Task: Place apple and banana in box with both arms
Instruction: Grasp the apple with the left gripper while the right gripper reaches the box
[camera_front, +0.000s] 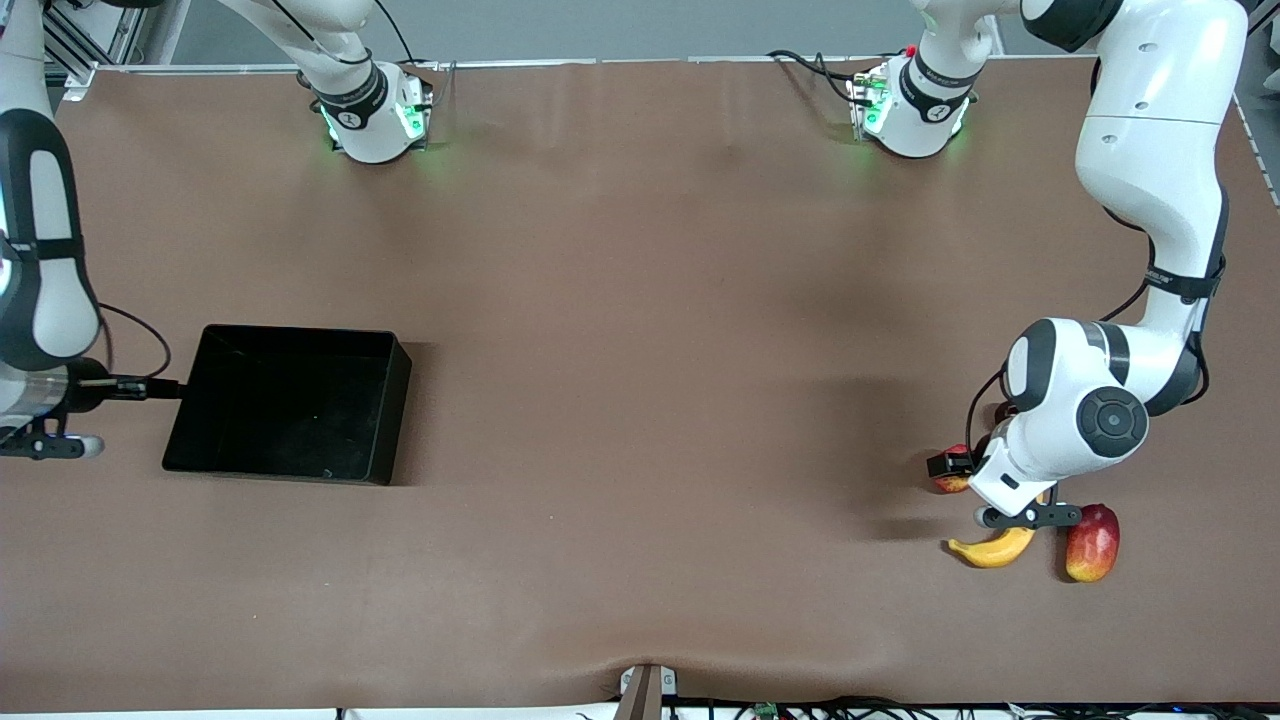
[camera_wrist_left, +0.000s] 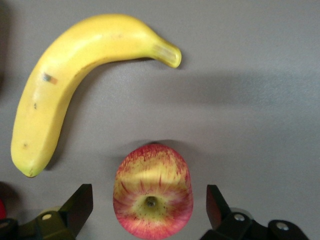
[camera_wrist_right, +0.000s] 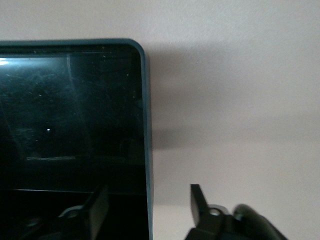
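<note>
The apple (camera_wrist_left: 153, 198) sits on the brown surface (camera_front: 640, 420) at the left arm's end, stem dimple facing up, and it lies between the two spread fingers of the left tool (camera_wrist_left: 150, 210), which are open on either side of it without touching it. In the front view only a sliver of the apple (camera_front: 952, 484) shows past the left arm's wrist, so the apple itself is mostly hidden there. Near the apple, and nearer to the front camera than it, lies the banana (camera_wrist_left: 70, 95), curved and flat on the surface, apart from the apple; its yellow body (camera_front: 993, 548) shows just below the wrist. Just beside the banana, also nearer to the front camera than the apple, rests a red-yellow mango-like fruit (camera_front: 1092, 543). Well apart from the apple, toward the right arm's end of the surface, stands the black box (camera_front: 380, 400), with nothing in it. The right tool (camera_wrist_right: 150, 207) hangs over one wall of the box (camera_wrist_right: 146, 125), its fingers parted and holding nothing, one finger over the box's inside and the other over the bare surface beside it.
</note>
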